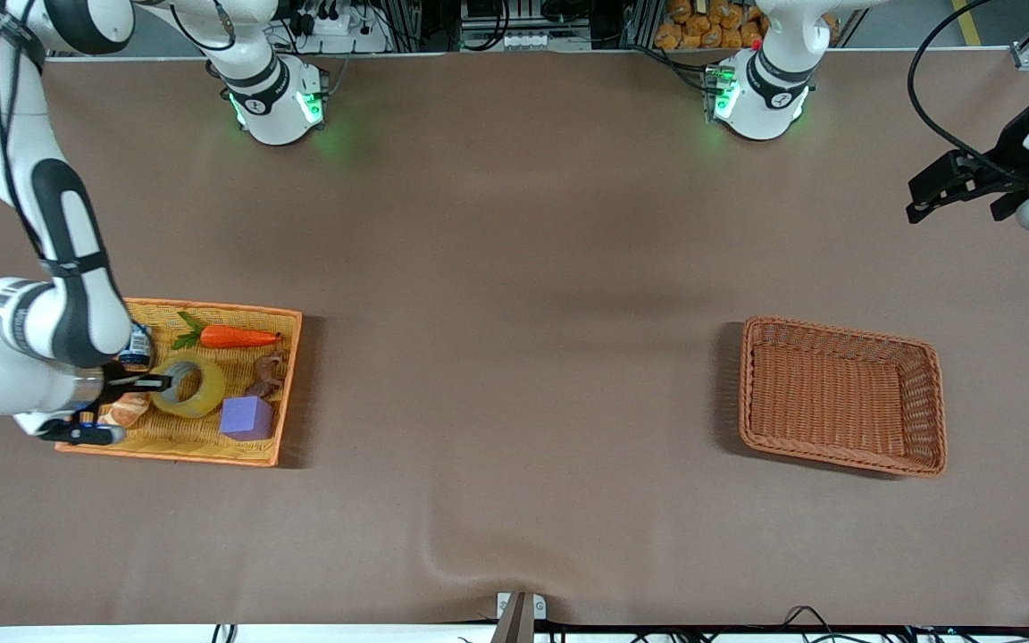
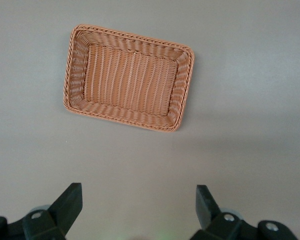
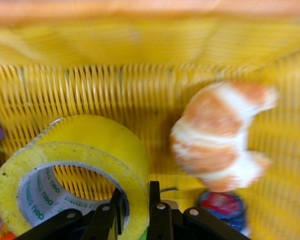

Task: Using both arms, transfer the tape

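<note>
I judge the job barely begun: the tape (image 1: 190, 386) is gripped, but it has not left the yellow tray (image 1: 287, 393), no handover between my two arms has happened, and the brown basket (image 1: 843, 394) at my left arm's end of the worktop (image 1: 514, 268) is empty. Lifting, carrying toward the middle, passing across and setting down are all left to do, as I read it.

Taking the tray as my landmark and starting at its edge nearest the front camera: the purple cube (image 1: 246, 417) sits by that edge, and a croissant (image 1: 125, 410) lies there too, toward the right arm's end. A little farther in is the tape, standing tilted on the tray's weave, between croissant and cube.

My right pincer (image 3: 135, 207) is down in the tray, clamped on the tape: one finger is inside the grey core, the other outside, and the yellow wall of the roll is pinched between them. Just beside it is a small blue-topped can (image 3: 224, 206).

Farther in, a brown toy animal (image 1: 266, 374) lies beside the tape, and a carrot (image 1: 238, 337) lies along the tray's farthest edge.

Well away from the tray, my left pincer (image 2: 139, 206) waits high over the worktop's left-arm end, fingers spread wide, holding nothing.
</note>
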`<state>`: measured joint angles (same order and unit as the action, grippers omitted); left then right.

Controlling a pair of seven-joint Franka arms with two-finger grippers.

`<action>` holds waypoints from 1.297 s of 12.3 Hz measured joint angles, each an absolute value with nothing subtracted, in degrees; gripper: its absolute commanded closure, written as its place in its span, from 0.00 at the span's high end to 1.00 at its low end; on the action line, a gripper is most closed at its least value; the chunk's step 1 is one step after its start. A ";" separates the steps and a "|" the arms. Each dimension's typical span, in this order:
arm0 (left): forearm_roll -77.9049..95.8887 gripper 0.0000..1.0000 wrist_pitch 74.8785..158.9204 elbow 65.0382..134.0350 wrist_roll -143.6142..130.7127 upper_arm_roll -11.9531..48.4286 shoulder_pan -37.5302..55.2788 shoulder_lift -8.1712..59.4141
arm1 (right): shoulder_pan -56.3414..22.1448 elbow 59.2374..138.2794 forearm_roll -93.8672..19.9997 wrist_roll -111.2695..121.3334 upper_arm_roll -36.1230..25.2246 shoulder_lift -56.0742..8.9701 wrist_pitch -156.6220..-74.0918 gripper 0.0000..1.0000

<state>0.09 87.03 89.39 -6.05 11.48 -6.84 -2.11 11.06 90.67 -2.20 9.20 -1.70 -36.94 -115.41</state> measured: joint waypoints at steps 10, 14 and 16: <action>0.26 1.00 87.12 89.80 -13.70 14.69 -6.70 -0.38 | -15.10 89.08 -13.92 -24.90 2.57 -29.39 -111.38 0.00; 0.27 1.00 92.13 91.47 -22.81 19.56 -6.39 4.49 | -28.99 87.28 -15.79 -48.79 2.63 -34.80 -120.41 0.01; 0.28 1.00 96.82 92.45 -28.21 21.92 -6.08 8.01 | -34.86 85.66 -19.08 -56.35 2.58 -38.62 -127.38 0.56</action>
<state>0.28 96.82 92.45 -28.21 21.92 -6.08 8.01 -34.86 85.66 -19.08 -56.35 2.58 -38.62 -127.38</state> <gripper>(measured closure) 0.000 0.780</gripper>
